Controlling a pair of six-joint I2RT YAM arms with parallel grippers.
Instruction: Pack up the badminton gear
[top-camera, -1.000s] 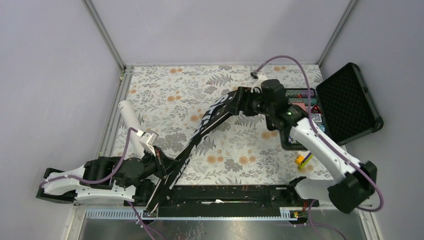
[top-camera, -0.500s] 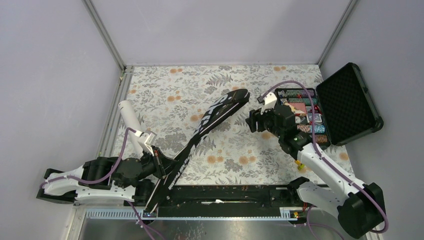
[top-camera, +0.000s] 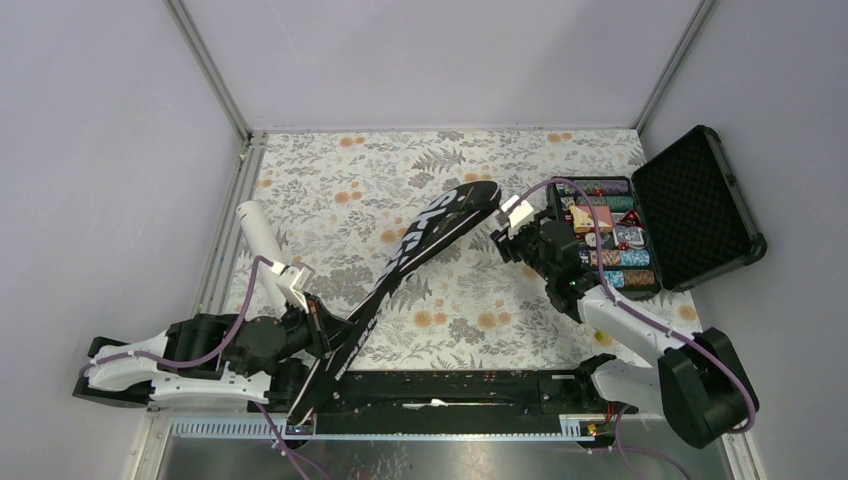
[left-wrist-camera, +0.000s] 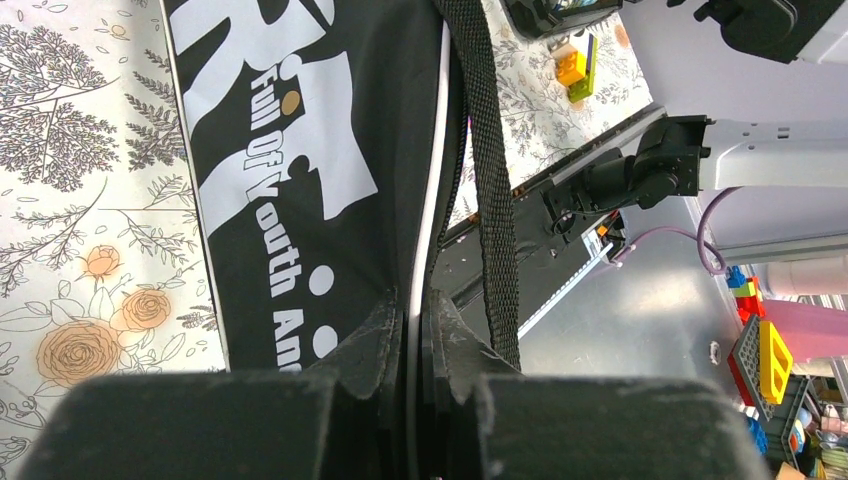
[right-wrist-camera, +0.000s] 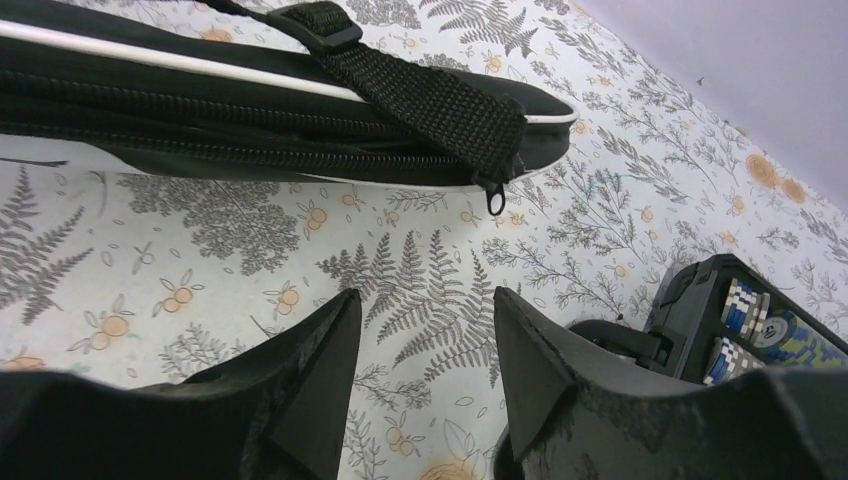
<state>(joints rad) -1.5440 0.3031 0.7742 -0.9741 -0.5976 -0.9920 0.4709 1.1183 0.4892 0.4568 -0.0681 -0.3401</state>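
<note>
Bag (top-camera: 400, 265) — in left gripper (left-wrist-camera: 413, 312), right gripper (right-wrist-camera: 425, 302) apart

The long black fabric racket bag (top-camera: 420, 255) bore white lettering and white piping. The white printed tablecloth (top-camera: 330, 190) showed grey ferns and orange flowers. At three o'clock, the black hard case (top-camera: 695, 205) held multicoloured round chips (top-camera: 605, 240). At nine o'clock lay the plain white cardboard tube (top-camera: 256, 232).
</note>
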